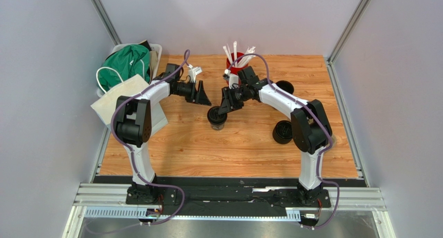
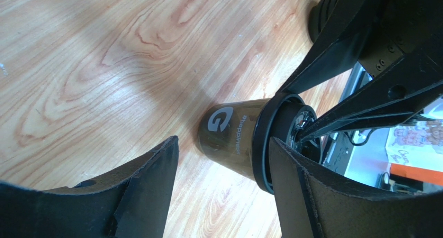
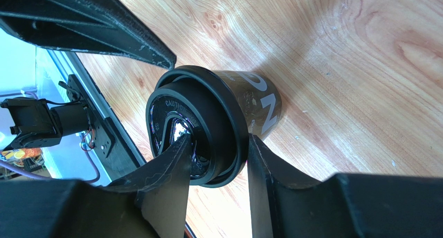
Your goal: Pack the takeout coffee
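At table centre, right gripper is pinching the lid rim of a see-through brown cup, clear only from its wrist camera. Left gripper is hanging spread at the cup's 11 o'clock.

1. A robotics lab test cell.
2. Plain grey walls and aluminium posts enclose a wood-grain table.
3. Two arms are bolted to a rail at the near edge.

Table: light wood-grain top.
Centre: middle cup, see-through brown with a black lid, upright.
Right side: near-right cup and far-right cup, both black, well apart.
Back: red cup of white straws.
Left edge: white paper bag; white bin at the back corner.
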Action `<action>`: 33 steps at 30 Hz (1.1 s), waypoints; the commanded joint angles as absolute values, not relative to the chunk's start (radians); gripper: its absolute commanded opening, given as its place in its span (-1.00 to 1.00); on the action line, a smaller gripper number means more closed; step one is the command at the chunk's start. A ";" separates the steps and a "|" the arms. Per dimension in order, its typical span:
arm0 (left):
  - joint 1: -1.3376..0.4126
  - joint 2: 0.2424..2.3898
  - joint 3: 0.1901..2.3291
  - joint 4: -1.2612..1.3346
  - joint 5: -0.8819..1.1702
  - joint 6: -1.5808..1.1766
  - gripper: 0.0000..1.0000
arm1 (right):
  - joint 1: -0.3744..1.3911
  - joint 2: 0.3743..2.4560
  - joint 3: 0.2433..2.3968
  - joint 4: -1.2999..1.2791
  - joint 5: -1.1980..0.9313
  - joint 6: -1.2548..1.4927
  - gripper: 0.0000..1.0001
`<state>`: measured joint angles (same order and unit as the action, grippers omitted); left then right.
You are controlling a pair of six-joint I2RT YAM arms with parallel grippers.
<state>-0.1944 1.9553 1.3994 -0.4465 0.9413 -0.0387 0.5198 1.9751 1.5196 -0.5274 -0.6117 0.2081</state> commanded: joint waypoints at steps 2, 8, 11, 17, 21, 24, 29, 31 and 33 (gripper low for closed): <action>-0.196 1.971 1.393 -0.443 0.945 -0.002 0.41 | 0.509 2.026 1.506 -0.606 -0.488 0.133 -0.38; -0.199 1.976 1.388 -0.472 0.968 0.043 0.38 | 0.509 2.033 1.511 -0.606 -0.486 0.133 -0.37; -0.209 1.982 1.391 -0.500 0.973 0.067 0.37 | 0.509 2.034 1.513 -0.606 -0.485 0.132 -0.37; -0.238 1.999 1.399 -0.541 0.969 0.110 0.34 | 0.511 2.033 1.513 -0.606 -0.483 0.132 -0.37; -0.252 2.020 1.413 -0.561 0.948 0.123 0.23 | 0.509 2.034 1.509 -0.606 -0.482 0.130 -0.37; -0.255 2.040 1.422 -0.580 0.927 0.133 0.13 | 0.509 2.034 1.513 -0.606 -0.482 0.132 -0.37; -0.261 2.057 1.427 -0.592 0.893 0.135 0.06 | 0.509 2.036 1.509 -0.606 -0.477 0.130 -0.37; -0.264 2.065 1.431 -0.603 0.875 0.133 0.05 | 0.511 2.034 1.503 -0.607 -0.469 0.127 -0.38; -0.270 2.071 1.437 -0.612 0.856 0.133 0.03 | 0.509 2.031 1.499 -0.607 -0.463 0.121 -0.38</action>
